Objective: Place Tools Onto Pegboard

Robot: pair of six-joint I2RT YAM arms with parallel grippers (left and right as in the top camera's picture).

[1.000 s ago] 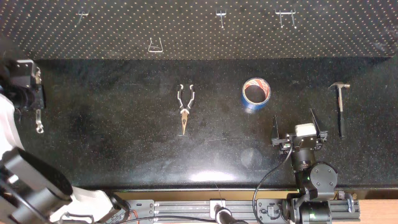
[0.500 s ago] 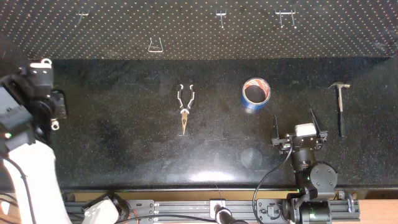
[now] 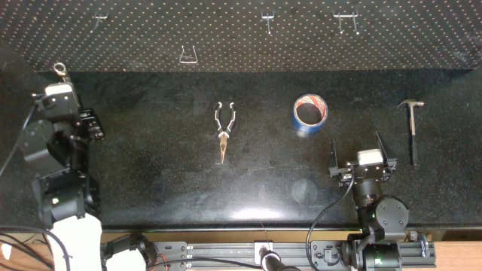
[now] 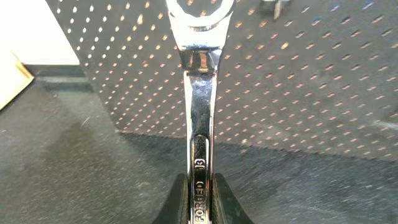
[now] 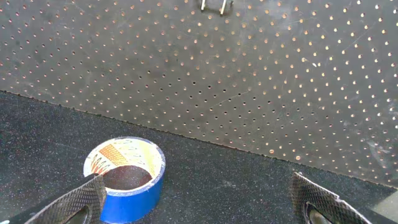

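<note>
Left side: wrench [image 4: 199, 124] is clamped by its shank between the closed fingers of the left gripper [image 4: 199, 200]. It is held upright off the worktop [image 3: 151, 165], ring end uppermost, facing the pegboard [image 4: 298, 81].

Change noted: a second ago the wrench hung the other way in the top view, its free end pointing back toward the arm bases at the far left edge. It has since been swung round, and the ring end [image 3: 59, 70] is now seen beyond the left gripper [image 3: 66, 109], close to the pegboard's lower edge. The reorientation appears finished, so the ring is judged ready to be presented to a hook. The leftmost hook [image 3: 99, 16] sits higher and to the right, so a lift and a sideways shift are still needed.

Right side: right gripper [image 5: 199, 208] is held wide open, with nothing between the fingers, well above the worktop and unmoved. The roll of blue tape [image 5: 124, 169] lies just ahead of it.

Untouched on the worktop, positions unchanged: needle-nose pliers [image 3: 224, 129], hammer [image 3: 411, 128]. Nothing is hung yet.
</note>
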